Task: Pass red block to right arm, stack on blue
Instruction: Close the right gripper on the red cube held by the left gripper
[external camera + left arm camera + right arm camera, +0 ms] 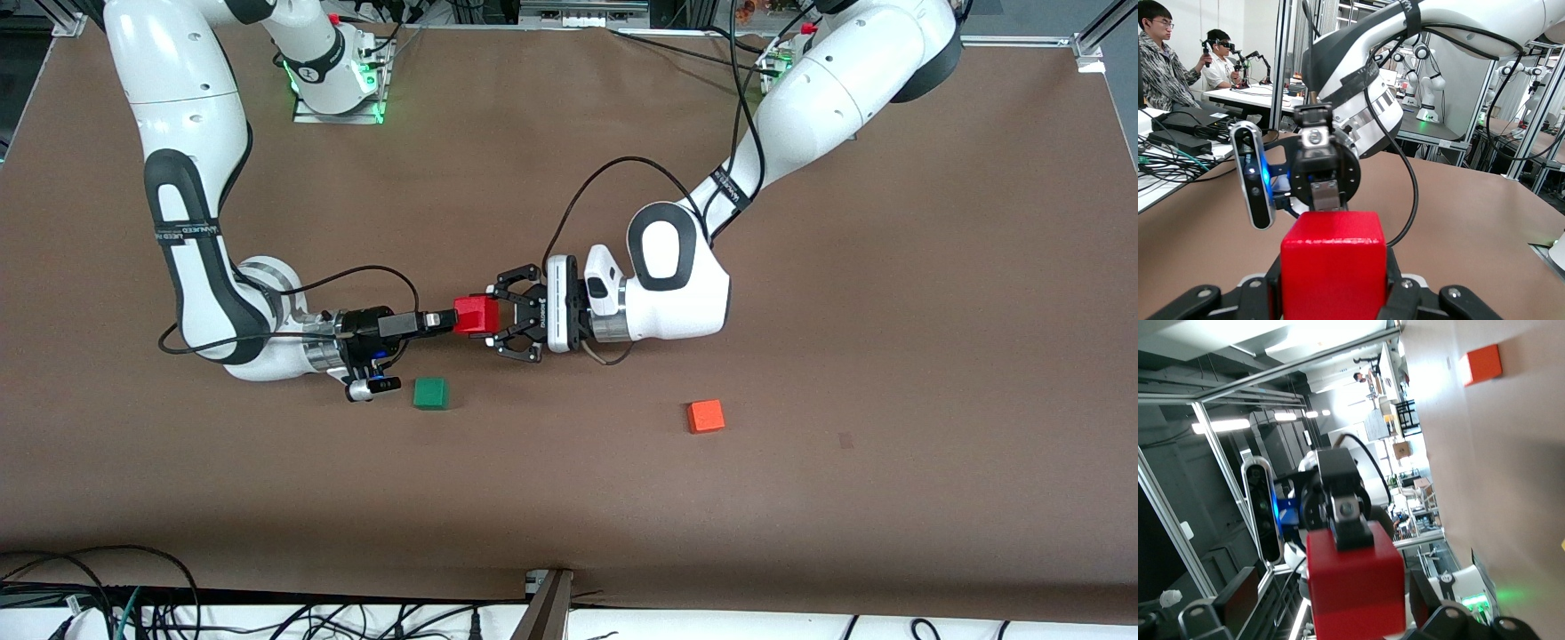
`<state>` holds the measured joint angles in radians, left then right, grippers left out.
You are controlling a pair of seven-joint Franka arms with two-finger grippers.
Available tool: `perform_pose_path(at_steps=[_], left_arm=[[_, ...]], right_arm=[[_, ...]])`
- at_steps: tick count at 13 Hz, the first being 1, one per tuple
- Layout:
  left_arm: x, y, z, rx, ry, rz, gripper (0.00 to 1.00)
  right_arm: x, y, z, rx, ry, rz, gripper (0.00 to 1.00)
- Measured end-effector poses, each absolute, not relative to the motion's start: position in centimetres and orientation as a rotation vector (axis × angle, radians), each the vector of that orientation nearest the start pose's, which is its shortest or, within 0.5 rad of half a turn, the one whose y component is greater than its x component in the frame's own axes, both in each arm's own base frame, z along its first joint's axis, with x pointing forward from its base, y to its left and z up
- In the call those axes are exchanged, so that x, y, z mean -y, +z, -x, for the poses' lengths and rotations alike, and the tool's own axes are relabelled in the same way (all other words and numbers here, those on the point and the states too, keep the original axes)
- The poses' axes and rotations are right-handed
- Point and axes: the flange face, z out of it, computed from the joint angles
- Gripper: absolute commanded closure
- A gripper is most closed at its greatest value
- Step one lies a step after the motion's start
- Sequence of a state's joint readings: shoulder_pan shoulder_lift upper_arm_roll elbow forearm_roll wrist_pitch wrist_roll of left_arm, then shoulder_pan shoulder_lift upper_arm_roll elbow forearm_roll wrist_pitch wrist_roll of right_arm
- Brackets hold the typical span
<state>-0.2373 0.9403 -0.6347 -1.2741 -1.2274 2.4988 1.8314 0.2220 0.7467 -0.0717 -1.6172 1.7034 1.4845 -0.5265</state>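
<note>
Reaching level over the middle of the table (889, 356) from the right arm's end: right gripper (442, 320), turned edge-on to the front camera, jaws released and spread wide. In the right wrist view, dark pads (1238, 600) standing off to either side of the red block (476, 314), not pressing it. Tips just at the block's edge in the front view. Held up off the table between the two grippers: the red block, a deep-red cube. Clenched on it from the left arm's end: left gripper (494, 316), jaws tight against two facing sides, as seen in the left wrist view. Lying on the table toward the right arm's end: a green cube (431, 393). Well apart from it, toward the left arm's end and slightly nearer the front camera: an orange cube (706, 416).
</note>
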Motion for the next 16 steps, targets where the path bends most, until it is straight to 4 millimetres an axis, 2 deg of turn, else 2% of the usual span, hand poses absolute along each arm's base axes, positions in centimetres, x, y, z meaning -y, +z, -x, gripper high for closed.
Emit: perform_pose_path(at_steps=[2,3,5,6,7,11,12,13,14,15,16], left_arm=[[49.0,29.1,-60.9,1.215,0.949,-1.485,1.0],[49.2,29.1,-60.7,1.216,0.947,-1.485,1.0],[49.7,29.1,-60.4,1.207,0.946,-1.491,1.0],[49.9,29.1,-60.2,1.197,0.947,-1.491,1.0],[50.0,29.3,-60.2,1.194,0.95,-1.488,1.0],[50.2,29.4,-60.1,1.193,0.95,-1.485,1.0],[50.3,29.4,-60.1,1.186,0.949,-1.486,0.99],[50.3,29.4,-60.1,1.165,0.948,-1.488,0.99],[50.3,29.4,-60.0,1.143,0.946,-1.49,0.99],[50.4,29.5,-60.0,1.134,0.947,-1.489,0.99],[50.5,29.5,-60.0,1.133,0.947,-1.488,0.99]], right_arm=[[-21.9,24.2,-64.4,-0.1,0.296,1.476,0.0],[-22.0,24.2,-64.4,-0.094,0.284,1.479,0.14],[-22.1,24.0,-64.3,-0.085,0.272,1.481,0.5],[-22.1,23.9,-64.2,-0.084,0.27,1.482,0.49],[-22.1,23.8,-64.1,-0.082,0.267,1.482,0.39],[-22.1,23.7,-63.6,-0.066,0.288,1.459,0.32],[-22.0,23.7,-63.5,-0.059,0.295,1.452,0.33],[-21.9,23.8,-63.5,-0.055,0.298,1.447,0.45],[-21.7,23.9,-63.5,-0.051,0.3,1.443,0.61],[-21.5,23.9,-63.5,-0.05,0.301,1.444,0.7],[-21.4,23.9,-63.5,-0.049,0.302,1.443,0.71]])
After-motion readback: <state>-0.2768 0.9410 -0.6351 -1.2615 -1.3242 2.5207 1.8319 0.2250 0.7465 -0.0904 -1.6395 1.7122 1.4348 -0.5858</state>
